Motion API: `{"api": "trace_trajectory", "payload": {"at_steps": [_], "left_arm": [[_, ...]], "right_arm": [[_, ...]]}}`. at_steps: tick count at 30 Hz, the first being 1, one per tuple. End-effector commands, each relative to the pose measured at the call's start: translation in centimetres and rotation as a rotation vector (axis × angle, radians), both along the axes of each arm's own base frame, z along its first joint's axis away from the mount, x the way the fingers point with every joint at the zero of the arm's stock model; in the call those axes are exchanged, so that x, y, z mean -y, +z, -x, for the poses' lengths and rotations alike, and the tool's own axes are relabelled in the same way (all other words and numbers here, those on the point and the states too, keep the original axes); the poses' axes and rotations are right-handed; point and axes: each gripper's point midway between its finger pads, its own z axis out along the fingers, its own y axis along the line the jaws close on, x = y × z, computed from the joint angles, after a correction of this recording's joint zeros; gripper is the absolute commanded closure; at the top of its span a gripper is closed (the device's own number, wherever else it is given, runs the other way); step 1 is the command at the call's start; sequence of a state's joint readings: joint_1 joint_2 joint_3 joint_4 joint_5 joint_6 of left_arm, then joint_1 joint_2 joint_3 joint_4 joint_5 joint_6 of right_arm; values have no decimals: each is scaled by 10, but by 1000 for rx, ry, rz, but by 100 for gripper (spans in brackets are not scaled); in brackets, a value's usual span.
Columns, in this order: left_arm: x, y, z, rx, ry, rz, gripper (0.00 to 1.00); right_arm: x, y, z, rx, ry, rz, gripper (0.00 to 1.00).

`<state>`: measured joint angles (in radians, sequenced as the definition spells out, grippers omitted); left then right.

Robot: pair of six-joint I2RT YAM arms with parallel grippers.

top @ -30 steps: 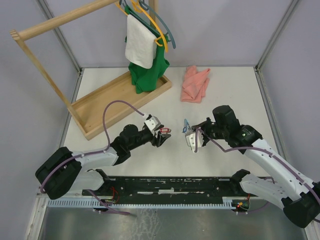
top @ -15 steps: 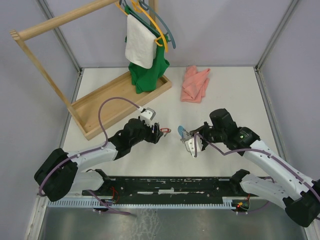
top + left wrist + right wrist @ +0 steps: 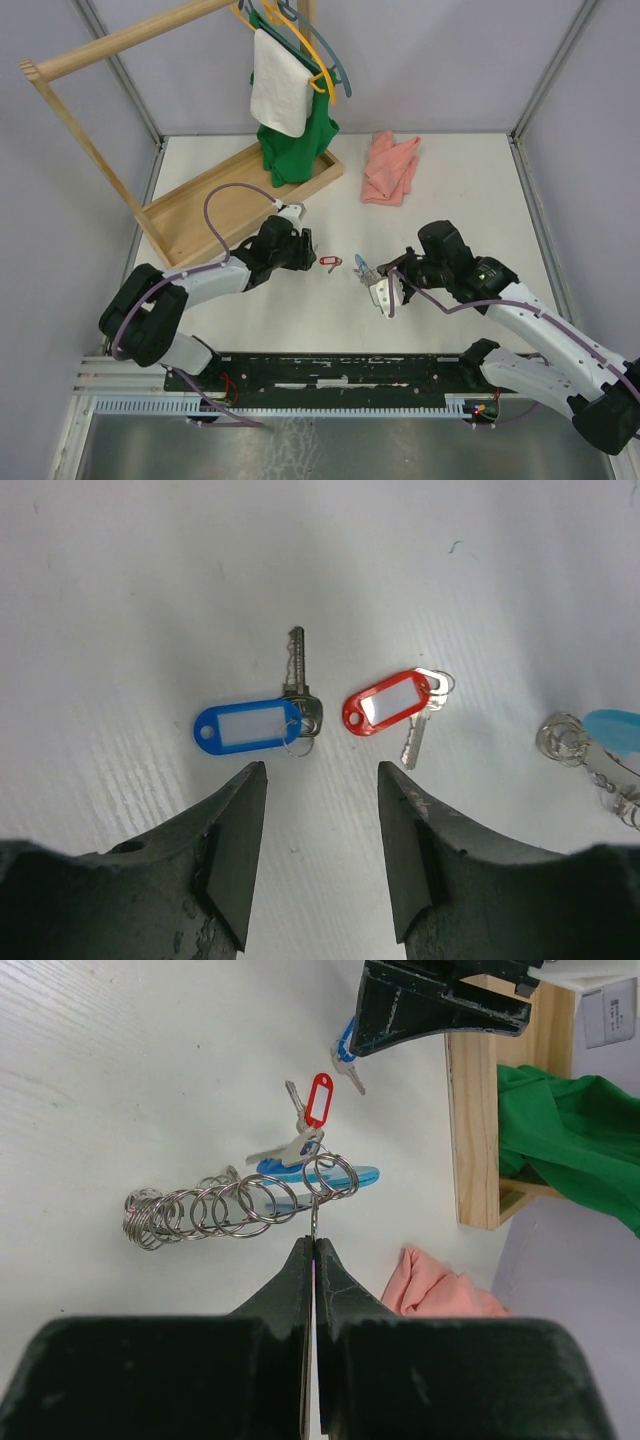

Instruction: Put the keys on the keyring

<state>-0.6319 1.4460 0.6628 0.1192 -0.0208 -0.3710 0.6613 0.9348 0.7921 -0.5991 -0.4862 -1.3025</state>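
Two keys lie on the white table just ahead of my left gripper, which is open and holds nothing: a blue-tagged key and a red-tagged key. From above, the left gripper is just left of the red key. My right gripper is shut on one end ring of the keyring, a coil of silver rings with a blue part. A third silver key rests against that blue part; whether it is threaded on I cannot tell.
A wooden clothes rack with a green garment and a white towel stands at the back left. A pink cloth lies behind the right gripper. The rack's base is close behind the keys.
The left gripper has drawn back to the left, leaving the red key lying on the table, and its jaws have narrowed a little. The right gripper has held the keyring almost in place.
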Motion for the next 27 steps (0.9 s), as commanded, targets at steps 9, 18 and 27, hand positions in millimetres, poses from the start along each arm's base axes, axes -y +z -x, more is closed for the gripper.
{"api": "trace_trajectory", "payload": {"at_steps": [9,18,27], "left_arm": [[9,-20,-15,-118,75,114,55],[16,-31,-18,-152,83,155,66],[19,-30,-23,-135,79,164,97]], "right_arm": [[-5,8,1,13,5,-41,99],[-4,9,0,18,-3,-39,99],[-4,9,1,13,-7,-40,99]]}}
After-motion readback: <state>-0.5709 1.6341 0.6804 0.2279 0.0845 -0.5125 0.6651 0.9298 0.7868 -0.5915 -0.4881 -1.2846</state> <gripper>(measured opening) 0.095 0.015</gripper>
